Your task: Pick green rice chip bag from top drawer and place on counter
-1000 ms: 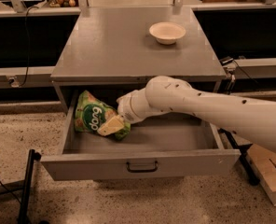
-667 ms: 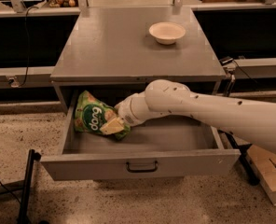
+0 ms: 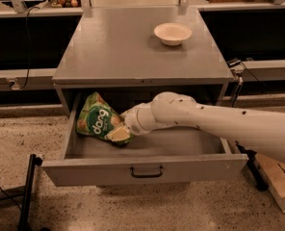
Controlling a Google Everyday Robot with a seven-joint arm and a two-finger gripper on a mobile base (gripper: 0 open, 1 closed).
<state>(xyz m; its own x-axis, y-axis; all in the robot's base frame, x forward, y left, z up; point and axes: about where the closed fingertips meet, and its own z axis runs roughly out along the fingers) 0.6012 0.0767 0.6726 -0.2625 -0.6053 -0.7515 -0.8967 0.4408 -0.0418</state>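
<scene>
At the front, the drawer [image 3: 84,170] stands pulled out, its handle [image 3: 146,171] centred on the panel. Inside, toward the left rear, the bag [image 3: 97,119] lies tilted against the left wall with its logo facing up. The gripper [image 3: 122,131] sits at the bag's lower right corner and touches it, with the arm [image 3: 219,124] reaching in from the right. Whether it is clamped on the bag or loose cannot be told. Above and behind, the counter [image 3: 123,47] carries a bowl [image 3: 172,33] toward its far right.

The step in hand looks like securing the bag before lifting it. A crinkly pouch held by one corner will likely swing and sag, so the hold should be firm and taken deep on the corner. The lift should go straight up until the bag is above the counter's front edge, then carry back to bare surface well apart from the bowl.

Against a second ago, the arm has sunk lower into the drawer and the gripper has come slightly forward. The bag lies nearly where it did, and the bowl has not moved
</scene>
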